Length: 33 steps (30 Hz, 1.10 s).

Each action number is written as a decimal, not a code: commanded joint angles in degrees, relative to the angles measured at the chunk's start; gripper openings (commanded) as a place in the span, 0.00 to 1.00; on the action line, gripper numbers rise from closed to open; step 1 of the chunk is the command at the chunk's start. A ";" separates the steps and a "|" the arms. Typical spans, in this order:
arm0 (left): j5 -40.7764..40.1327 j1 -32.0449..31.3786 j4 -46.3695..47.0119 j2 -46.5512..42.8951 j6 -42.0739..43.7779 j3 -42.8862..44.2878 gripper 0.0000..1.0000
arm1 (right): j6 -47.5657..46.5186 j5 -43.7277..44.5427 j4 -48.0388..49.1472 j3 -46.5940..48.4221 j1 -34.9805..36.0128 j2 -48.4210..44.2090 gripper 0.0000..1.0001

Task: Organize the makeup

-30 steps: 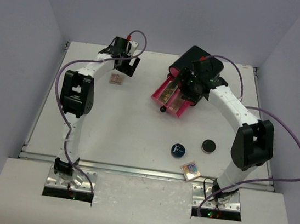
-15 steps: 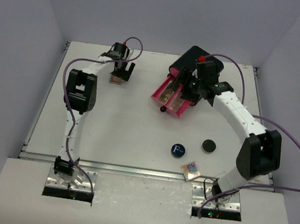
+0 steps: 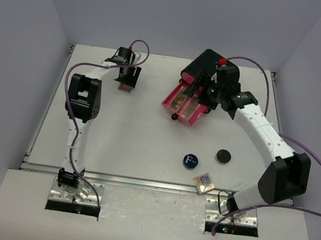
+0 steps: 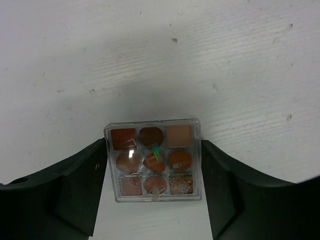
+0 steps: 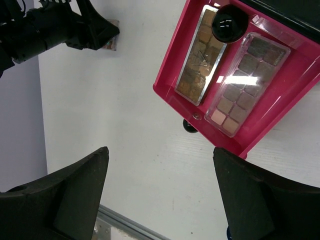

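Observation:
A small clear palette (image 4: 153, 160) of brown shades lies flat on the table at the back left (image 3: 126, 87). My left gripper (image 4: 153, 150) has closed on it, with a finger (image 4: 85, 185) against each side. My right gripper (image 5: 160, 155) is open and empty, hovering by the open pink drawer (image 5: 170, 92), which holds two long palettes (image 5: 200, 55). A blue compact with a white "F" (image 3: 190, 160), a small black compact (image 3: 222, 156) and a multicoloured palette (image 3: 204, 182) lie at the front right. No pencils show.
The black box (image 3: 206, 64) stands at the back centre with its pink drawer (image 3: 185, 104) pulled out towards the table's middle, its black knob (image 3: 174, 117) in front. Grey walls enclose the table on three sides. A metal rail (image 3: 140, 182) runs along the front edge.
My left gripper has come down to the brown palette, so its fingers now grip it. My right arm has swung its elbow out to the right, its gripper staying by the drawer.

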 commanded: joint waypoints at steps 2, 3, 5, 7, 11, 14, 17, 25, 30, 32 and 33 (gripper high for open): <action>5.76 0.76 -5.20 -3.08 -1.82 -4.59 0.03 | -1.88 3.30 2.10 -1.82 0.23 -4.71 0.85; 6.64 0.73 -5.03 -4.19 -1.78 -5.11 0.02 | -2.13 3.75 2.13 -2.21 0.17 -5.34 0.85; 8.18 0.61 -4.06 -7.48 -1.76 -5.78 0.00 | -2.81 4.55 2.17 -2.86 0.10 -6.21 0.87; 9.28 0.52 -3.38 -9.77 -2.27 -5.95 0.00 | -3.32 5.23 2.17 -3.61 -0.07 -6.80 0.87; 12.34 -1.03 -2.53 -15.56 -3.47 -4.99 0.00 | -3.50 5.51 2.17 -5.33 -1.58 -8.61 0.88; 14.20 -4.40 -0.13 -22.24 -4.87 -8.10 0.00 | -2.82 6.95 2.17 -8.09 -2.81 -11.14 0.89; 14.34 -9.73 1.69 -25.82 -4.97 -11.77 0.00 | -2.84 8.59 2.25 -10.29 -4.12 -12.80 0.91; 12.69 -23.34 5.60 -25.46 -5.88 -13.60 0.00 | -1.22 12.05 2.25 -14.61 -5.97 -17.32 0.92; 7.90 -27.39 6.85 -19.66 -3.81 -9.49 0.00 | -1.59 15.37 2.17 -16.67 -6.18 -22.69 0.94; 6.64 -27.92 7.53 -18.29 -3.60 -8.38 0.00 | -1.90 16.31 2.17 -17.24 -6.23 -24.32 0.95; 6.13 -27.90 8.02 -17.82 -3.54 -8.14 0.00 | -2.16 16.57 2.17 -17.56 -6.23 -24.88 0.96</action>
